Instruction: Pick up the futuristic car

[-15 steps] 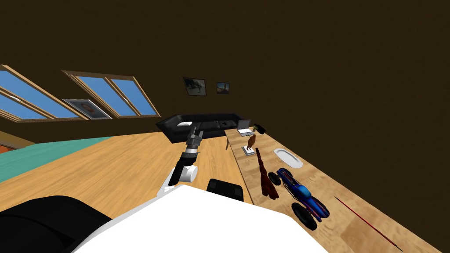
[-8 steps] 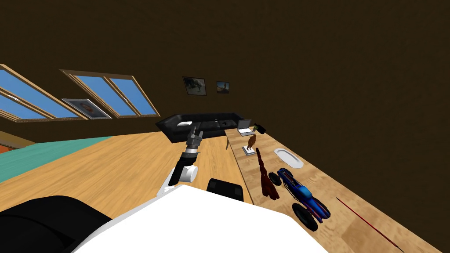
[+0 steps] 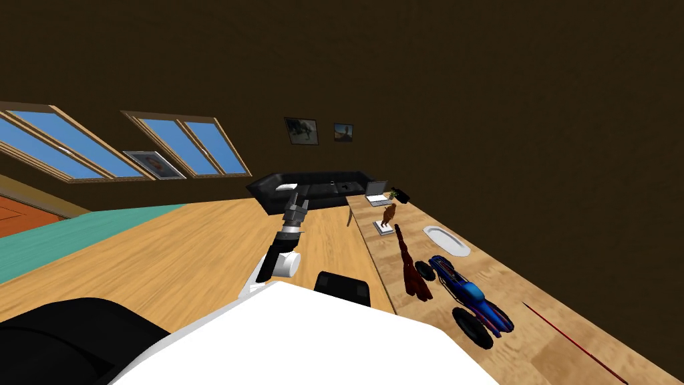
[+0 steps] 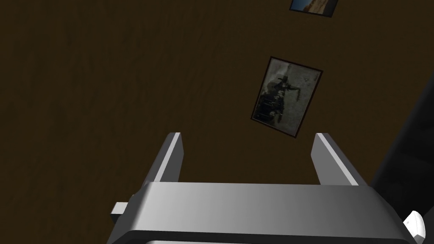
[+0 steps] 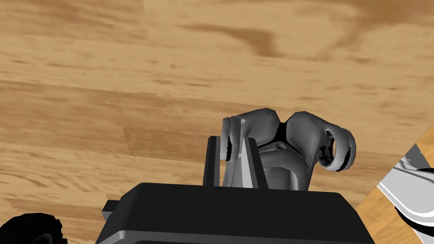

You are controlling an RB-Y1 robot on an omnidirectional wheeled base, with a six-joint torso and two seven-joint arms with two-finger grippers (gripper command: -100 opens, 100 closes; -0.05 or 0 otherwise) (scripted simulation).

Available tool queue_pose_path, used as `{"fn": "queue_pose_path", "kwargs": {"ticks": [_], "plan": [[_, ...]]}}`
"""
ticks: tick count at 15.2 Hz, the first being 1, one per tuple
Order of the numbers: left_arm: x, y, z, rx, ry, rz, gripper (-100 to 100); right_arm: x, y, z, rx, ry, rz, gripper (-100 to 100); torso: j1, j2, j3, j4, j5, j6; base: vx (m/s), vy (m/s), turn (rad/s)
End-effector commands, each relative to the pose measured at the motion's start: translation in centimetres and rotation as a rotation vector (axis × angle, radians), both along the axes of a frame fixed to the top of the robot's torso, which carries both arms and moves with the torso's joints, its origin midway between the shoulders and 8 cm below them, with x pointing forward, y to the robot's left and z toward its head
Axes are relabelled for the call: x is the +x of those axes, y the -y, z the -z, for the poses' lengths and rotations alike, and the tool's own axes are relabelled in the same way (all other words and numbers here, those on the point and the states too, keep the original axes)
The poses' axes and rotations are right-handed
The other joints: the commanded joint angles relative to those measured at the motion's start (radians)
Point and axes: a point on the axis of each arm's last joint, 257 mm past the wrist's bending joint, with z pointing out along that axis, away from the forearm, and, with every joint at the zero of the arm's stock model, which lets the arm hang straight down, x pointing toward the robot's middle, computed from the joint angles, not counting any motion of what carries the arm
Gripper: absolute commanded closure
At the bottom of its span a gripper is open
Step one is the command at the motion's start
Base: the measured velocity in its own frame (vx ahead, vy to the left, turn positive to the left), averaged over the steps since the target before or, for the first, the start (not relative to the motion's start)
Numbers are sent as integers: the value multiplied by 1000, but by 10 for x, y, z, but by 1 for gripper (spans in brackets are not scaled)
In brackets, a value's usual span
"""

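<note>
A grey moulded toy with rounded, wheel-like lobes, the futuristic car [image 5: 292, 146], hangs just above a wooden surface [image 5: 127, 84]. My right gripper [image 5: 231, 142] is shut on a thin upright part at one side of it, the two fingers close together. My left gripper [image 4: 250, 135] is open with nothing between its fingers. It is raised over the wooden floor ahead of me [image 3: 294, 204].
A long wooden table [image 3: 514, 281] runs along my right. On it are a blue toy car with black wheels [image 3: 471, 304], a dark red figure [image 3: 411, 271], a white dish [image 3: 446, 240], a laptop [image 3: 377, 194] and a thin red stick [image 3: 574, 341]. A black sofa [image 3: 310, 190] stands beyond.
The head view has swung a little, so the table, sofa and windows sit further right in the picture. My left arm holds the same pose.
</note>
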Motion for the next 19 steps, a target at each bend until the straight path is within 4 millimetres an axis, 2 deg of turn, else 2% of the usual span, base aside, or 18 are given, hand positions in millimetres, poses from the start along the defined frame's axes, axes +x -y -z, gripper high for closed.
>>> {"fn": "queue_pose_path", "kwargs": {"ticks": [1,2,4,5,7,8,9,10,11,12,13,15,16,17,19], "plan": [[0,0,0,0,0,0,0,-5,7,-1,-4,-12,10,100,0,0,0,0,0,0,-54,55,33],[0,0,0,0,0,0,0,6,14,-3,4,0,5,100,-1,0,0,0,0,1,-57,62,38],[0,0,0,0,0,0,0,-2,19,-4,-6,-13,18,100,0,-1,0,0,1,0,-48,59,42],[0,0,0,0,0,0,0,12,24,-6,5,2,13,100,-1,-1,-1,-1,1,1,-41,53,33],[0,0,0,0,0,0,0,2,30,-7,-5,-12,29,100,-1,-2,-1,0,1,0,-42,52,47],[0,0,0,0,0,0,0,15,35,-9,7,4,25,100,-1,-2,-1,-1,1,1,-52,59,49],[0,0,0,0,0,0,0,7,39,-10,-2,-9,40,100,0,-2,-1,0,1,0,-59,70,63],[0,0,0,0,0,0,0,6,39,-10,-2,-9,41,100,0,-1,-1,0,2,0,-35,53,30],[0,0,0,0,0,0,0,18,44,-13,10,7,40,100,0,-2,-1,-1,2,1,-35,68,34],[0,0,0,0,0,0,0,11,48,-14,3,-4,54,100,1,-2,-1,0,2,0,-46,71,51],[0,0,0,0,0,0,0,27,51,-16,15,23,47,100,1,-2,-1,-1,2,1,-66,85,75],[0,0,0,0,0,0,0,15,55,-17,10,3,69,100,3,-1,-1,0,3,0,-50,82,56],[0,0,0,0,0,0,0,30,57,-20,28,28,65,100,3,-2,-1,-1,3,2,-51,78,34],[0,0,0,0,0,0,0,22,60,-21,21,16,81,100,3,-2,-1,0,3,1,-54,77,55],[0,0,0,0,0,0,0,22,59,-20,19,17,76,100,2,-2,-1,-1,3,2,-25,32,15]]}}
